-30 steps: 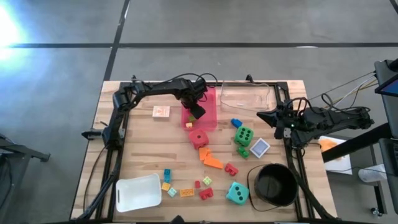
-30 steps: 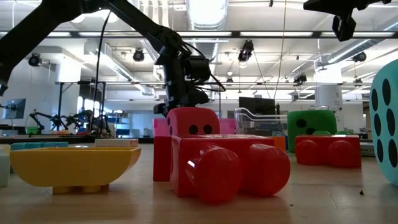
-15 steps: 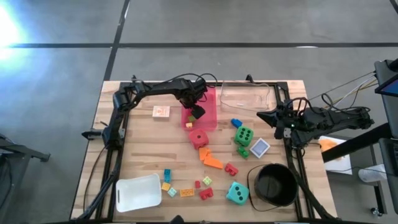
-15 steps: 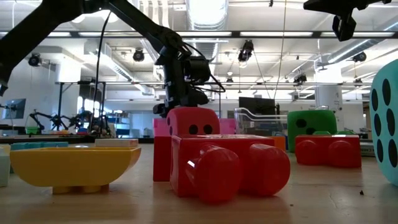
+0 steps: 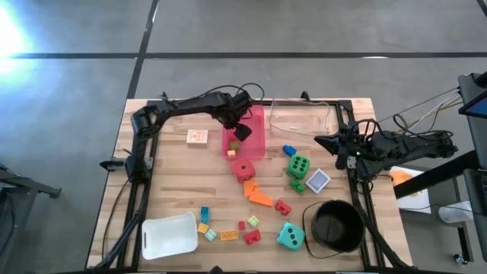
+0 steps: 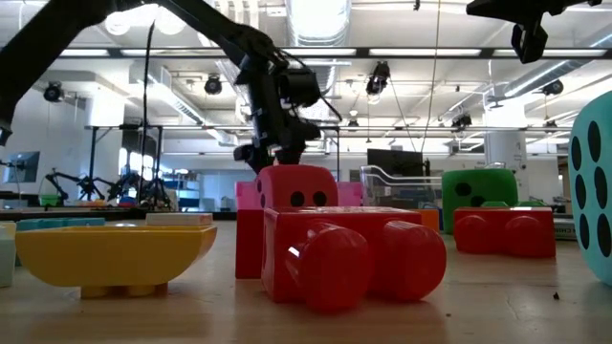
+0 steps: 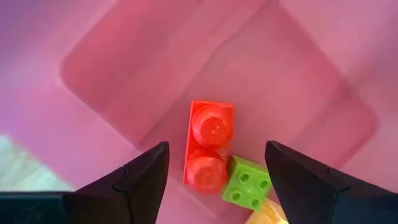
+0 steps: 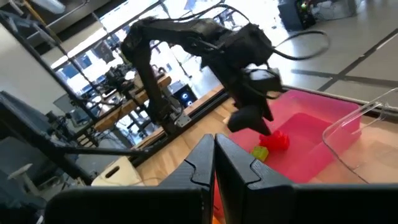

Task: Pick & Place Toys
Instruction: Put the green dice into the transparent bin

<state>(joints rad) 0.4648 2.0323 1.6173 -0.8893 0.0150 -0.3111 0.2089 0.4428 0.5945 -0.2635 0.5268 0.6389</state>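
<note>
No readable text in any view

The small flat tan card (image 5: pixel 197 137) lying on the wooden tabletop (image 5: pixel 175 190) just beside the pink rectangular plastic tray (image 5: pixel 255 122) carries a reddish print too small to read; the dotted dice near that tray show only pips, no numerals.
</note>
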